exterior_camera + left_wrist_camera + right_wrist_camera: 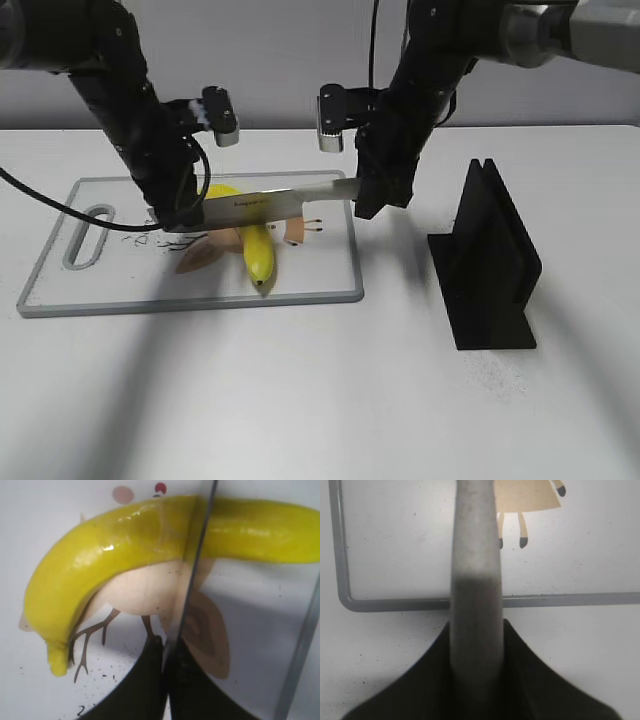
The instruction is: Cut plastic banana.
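Observation:
A yellow plastic banana (259,251) lies on the white cutting board (60,290). A knife (270,207) is held level across the banana's middle. My left gripper (180,215) is shut on the blade's tip end. My right gripper (368,200) is shut on the handle. In the left wrist view the blade (192,580) crosses the banana (100,555) just ahead of the shut jaws (164,650). In the right wrist view the jaws (476,645) clamp the grey handle (475,580). The banana looks whole on both sides of the blade.
A black knife stand (490,260) stands on the table to the right of the board. The board has a grey rim (420,602), a handle slot at its left end (88,235) and a printed deer picture (140,592) under the banana.

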`<state>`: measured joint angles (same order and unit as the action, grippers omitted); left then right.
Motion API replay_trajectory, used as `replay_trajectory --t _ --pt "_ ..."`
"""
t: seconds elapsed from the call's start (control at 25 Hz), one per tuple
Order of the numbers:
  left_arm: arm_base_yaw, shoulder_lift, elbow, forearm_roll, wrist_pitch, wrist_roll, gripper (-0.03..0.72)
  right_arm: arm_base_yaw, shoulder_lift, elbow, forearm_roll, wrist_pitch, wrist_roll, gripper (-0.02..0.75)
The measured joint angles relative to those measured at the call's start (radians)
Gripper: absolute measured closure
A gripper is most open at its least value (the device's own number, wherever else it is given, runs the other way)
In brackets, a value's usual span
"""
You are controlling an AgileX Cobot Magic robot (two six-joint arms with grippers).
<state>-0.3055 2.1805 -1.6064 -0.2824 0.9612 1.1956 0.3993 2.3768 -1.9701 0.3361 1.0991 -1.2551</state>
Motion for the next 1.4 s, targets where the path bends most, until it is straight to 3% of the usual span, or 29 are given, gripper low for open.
replay_trajectory --t 0.36,0.72,1.16,1.28,1.4 --pt "-0.003 -0.026 -0.021 0.017 0.018 0.001 0.689 0.002 -0.013 -0.004 -0.001 0.013 0.003 0.545" --pt "-0.003 -0.137 -0.106 0.057 0.193 0.03 0.694 0.008 -0.115 -0.028 0.007 0.091 0.022 0.547" --pt "-0.003 -0.217 -0.178 0.049 0.261 0.034 0.688 0.008 -0.187 -0.053 0.006 0.103 0.023 0.547" --pt "-0.001 -0.217 -0.178 0.023 0.259 0.025 0.606 0.008 -0.187 -0.053 0.001 0.111 0.024 0.547" --pt "0.004 -0.218 -0.181 -0.054 0.259 0.021 0.353 0.007 -0.187 -0.051 -0.024 0.116 0.027 0.547"
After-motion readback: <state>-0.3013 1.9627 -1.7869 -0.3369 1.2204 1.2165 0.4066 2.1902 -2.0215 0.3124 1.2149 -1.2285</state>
